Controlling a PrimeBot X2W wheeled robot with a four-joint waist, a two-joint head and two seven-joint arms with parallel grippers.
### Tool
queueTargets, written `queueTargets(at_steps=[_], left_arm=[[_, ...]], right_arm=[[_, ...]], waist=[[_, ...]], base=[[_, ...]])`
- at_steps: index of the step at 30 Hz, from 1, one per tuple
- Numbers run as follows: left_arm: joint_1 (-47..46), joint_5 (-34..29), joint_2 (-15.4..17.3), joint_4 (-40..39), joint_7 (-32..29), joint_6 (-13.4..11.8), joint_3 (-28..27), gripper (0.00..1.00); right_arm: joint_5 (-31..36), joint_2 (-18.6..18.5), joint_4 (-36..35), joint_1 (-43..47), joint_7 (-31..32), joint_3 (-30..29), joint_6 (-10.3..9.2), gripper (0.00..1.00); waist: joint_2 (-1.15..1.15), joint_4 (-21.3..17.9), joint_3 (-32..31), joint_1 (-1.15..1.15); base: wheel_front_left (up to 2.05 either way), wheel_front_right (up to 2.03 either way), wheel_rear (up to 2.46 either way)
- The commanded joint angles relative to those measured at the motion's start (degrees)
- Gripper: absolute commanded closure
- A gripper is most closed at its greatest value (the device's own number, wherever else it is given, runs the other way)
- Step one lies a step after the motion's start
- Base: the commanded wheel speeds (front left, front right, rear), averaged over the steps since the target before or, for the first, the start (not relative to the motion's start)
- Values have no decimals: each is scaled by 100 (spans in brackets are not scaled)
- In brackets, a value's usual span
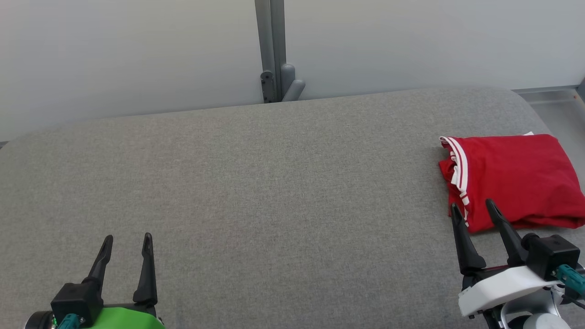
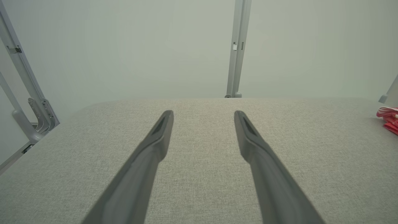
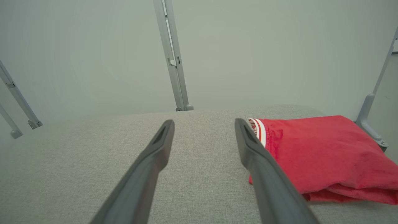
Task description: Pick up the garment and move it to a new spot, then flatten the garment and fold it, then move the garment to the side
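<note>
The garment (image 1: 512, 178) is red with white trim, folded into a compact rectangle at the right side of the grey padded table (image 1: 256, 183). In the right wrist view the garment (image 3: 320, 152) lies just right of my fingers. My right gripper (image 1: 473, 208) is open, near the garment's front left corner, with nothing between its fingers. At the lower left my left gripper (image 1: 127, 241) stands open and empty over bare table. The left wrist view catches a sliver of the garment (image 2: 388, 119) at its right edge, far from the left gripper (image 2: 203, 114).
A grey upright post (image 1: 273, 50) with a bracket stands behind the table's far edge against a pale wall. Metal frame struts (image 2: 28, 102) flank the table's left end, and another strut (image 3: 371, 121) stands behind the garment at the right end.
</note>
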State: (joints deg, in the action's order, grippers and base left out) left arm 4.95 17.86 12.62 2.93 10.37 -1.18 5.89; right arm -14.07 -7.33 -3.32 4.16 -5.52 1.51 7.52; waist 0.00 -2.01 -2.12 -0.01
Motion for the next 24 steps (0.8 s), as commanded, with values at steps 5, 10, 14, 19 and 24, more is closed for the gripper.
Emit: queueTargets(at_steps=[5,10,14,19,24], left_arm=[[-105,51,63,54,23,6,15,0],[-128,69,69,76,18,1,41,0],[-133,80,67,76,-1,-28,65,0],[-144,83,86,53,-15,-47,84,0],[-60,68,46,133,-26,-35,101,100]], right_arm=[[-9,12,-37,61,20,-25,-7,0],[-24,24,-45,62,6,-38,-6,0],[-25,44,-41,65,-9,-55,-6,0],[-43,68,-41,76,-20,-49,-6,0],[-34,83,54,32,9,-31,1,100]], waist=[[0,-1,27,1],[0,-6,41,1],[0,-10,47,1],[0,-17,50,1],[0,-20,53,1]], base=[[0,0,0],[0,0,0],[0,0,0],[0,0,0],[0,0,0]])
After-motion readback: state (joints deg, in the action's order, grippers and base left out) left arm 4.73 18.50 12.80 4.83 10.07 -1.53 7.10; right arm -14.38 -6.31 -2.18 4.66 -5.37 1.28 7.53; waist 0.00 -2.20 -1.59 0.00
